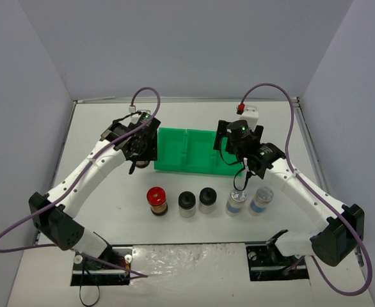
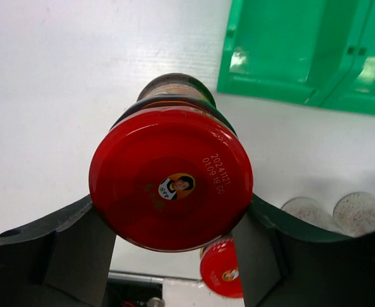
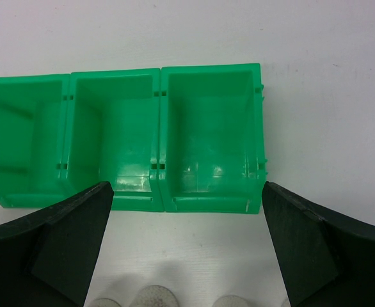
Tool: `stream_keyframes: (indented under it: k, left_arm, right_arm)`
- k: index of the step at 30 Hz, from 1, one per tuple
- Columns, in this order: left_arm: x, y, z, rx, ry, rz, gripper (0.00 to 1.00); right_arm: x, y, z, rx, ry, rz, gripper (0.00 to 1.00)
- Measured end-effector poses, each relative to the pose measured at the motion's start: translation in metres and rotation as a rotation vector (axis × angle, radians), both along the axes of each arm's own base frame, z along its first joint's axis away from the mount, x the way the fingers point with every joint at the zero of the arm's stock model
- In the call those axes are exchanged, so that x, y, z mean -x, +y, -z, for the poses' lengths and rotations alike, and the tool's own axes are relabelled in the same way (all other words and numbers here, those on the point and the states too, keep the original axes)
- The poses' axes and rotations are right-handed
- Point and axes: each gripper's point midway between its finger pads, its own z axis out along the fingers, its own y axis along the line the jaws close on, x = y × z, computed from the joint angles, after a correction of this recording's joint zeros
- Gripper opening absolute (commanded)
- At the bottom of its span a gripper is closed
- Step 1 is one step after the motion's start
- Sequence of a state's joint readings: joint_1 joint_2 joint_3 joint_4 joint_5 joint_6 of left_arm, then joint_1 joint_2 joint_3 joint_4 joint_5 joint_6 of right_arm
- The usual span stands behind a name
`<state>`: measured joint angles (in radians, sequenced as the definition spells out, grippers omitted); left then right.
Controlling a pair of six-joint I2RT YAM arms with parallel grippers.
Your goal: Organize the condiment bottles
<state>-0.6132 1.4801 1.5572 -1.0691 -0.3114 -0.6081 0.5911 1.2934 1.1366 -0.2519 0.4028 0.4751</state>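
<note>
While five jars stand in a line on the near side of the green bin block point(image 1: 186, 152), both arms are stretched out past them! Along that line, from the block's left end towards its right: a loose red-capped jar point(image 1: 156, 200), a first black-capped jar point(image 1: 187, 203), a second black-capped jar point(image 1: 207, 199), then a first silver-capped jar point(image 1: 237, 202) and a second silver-capped jar point(image 1: 262, 199), both with blue labels.

Further out, the left arm point(image 1: 91, 169) reaches forward with its elbow bent and its wrist tipped down just off the block's left end. The left gripper point(image 2: 171, 224) is clamped tight on the held red-capped jar point(image 2: 170, 177), a finger on each side just under the cap. The cap shows a small portrait logo at its centre and a white stamped code that looks like 20241121, with more digits below.

The right arm point(image 1: 309, 192) arcs in from the right. The right gripper point(image 3: 187, 256) hangs by the block's near edge, jaws spread wide, nothing between them, the right-hand compartment straight ahead.
</note>
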Motion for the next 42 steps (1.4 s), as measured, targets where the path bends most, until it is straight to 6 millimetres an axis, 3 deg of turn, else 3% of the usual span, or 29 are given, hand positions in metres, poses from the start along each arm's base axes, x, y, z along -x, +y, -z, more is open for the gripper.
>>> stream_keyframes:
  k: [6, 13, 22, 29, 42]
  left_arm:
    - [-0.051, -0.038, -0.003, -0.003, -0.027, 0.089, 0.0]
    - [-0.092, -0.069, -0.005, 0.0, -0.056, 0.165, 0.0]
    - [-0.118, -0.096, 0.021, -0.003, -0.014, 0.23, 0.0]
    - [-0.121, -0.103, 0.039, -0.006, 0.022, 0.263, 0.0]
    - [-0.135, -0.107, 0.041, 0.01, -0.014, 0.266, 0.0]
  right_arm:
    - [0.0, -0.001, -0.001, 0.003, -0.007, 0.012, 1.0]
    - [0.0, -0.002, -0.003, -0.003, -0.015, 0.027, 1.0]
    - [0.0, -0.005, -0.005, -0.003, -0.025, 0.047, 1.0]
    - [0.0, -0.006, -0.006, -0.002, -0.03, 0.055, 1.0]
    - [0.003, -0.009, -0.004, 0.005, -0.029, 0.063, 1.0]
